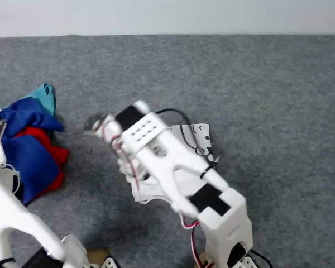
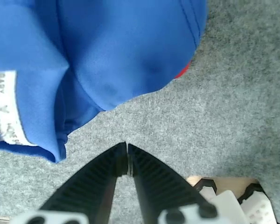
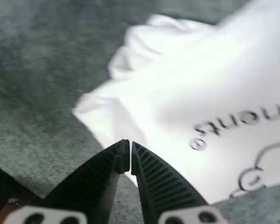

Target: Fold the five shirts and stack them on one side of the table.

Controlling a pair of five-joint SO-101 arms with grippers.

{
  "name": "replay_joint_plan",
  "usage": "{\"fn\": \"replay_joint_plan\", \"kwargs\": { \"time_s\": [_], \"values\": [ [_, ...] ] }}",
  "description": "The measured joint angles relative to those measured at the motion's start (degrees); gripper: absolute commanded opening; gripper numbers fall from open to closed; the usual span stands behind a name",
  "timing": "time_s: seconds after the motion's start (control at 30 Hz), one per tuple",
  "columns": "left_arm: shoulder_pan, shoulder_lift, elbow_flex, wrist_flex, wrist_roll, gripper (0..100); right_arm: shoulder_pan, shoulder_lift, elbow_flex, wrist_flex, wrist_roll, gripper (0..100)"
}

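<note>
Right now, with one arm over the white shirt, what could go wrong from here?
The right gripper is shut at the edge of the white shirt; whether it holds cloth is unclear, so a pull could slip off or bunch the shirt.
The blue shirt, red shirt and teal shirt lie heaped together near the left gripper, which might lift several at once.

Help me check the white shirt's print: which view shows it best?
The right wrist view: the white shirt lies close, its print and crumpled edge plain. In the high view an arm covers most of it. The left wrist view faces the blue shirt.
</note>
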Motion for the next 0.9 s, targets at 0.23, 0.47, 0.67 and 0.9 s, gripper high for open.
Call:
{"fn": "replay_joint_plan", "kwargs": {
  "time_s": [0.23, 0.47, 0.67, 0.9],
  "values": [
    [0.00, 0.00, 0.00, 0.00, 0.00, 1, -4.04, 2.37, 5.36, 0.00, -0.09, 1.0],
    [0.00, 0.00, 0.00, 0.00, 0.00, 1, -9.32, 9.93, 6.68, 0.00, -0.09, 1.0],
    [0.00, 0.00, 0.00, 0.00, 0.00, 1, -8.70, 8.53, 3.16, 0.00, -0.09, 1.0],
    [0.00, 0.00, 0.00, 0.00, 0.00, 1, -3.34, 1.14, -3.16, -0.62, -0.09, 1.0]
  ]
}}
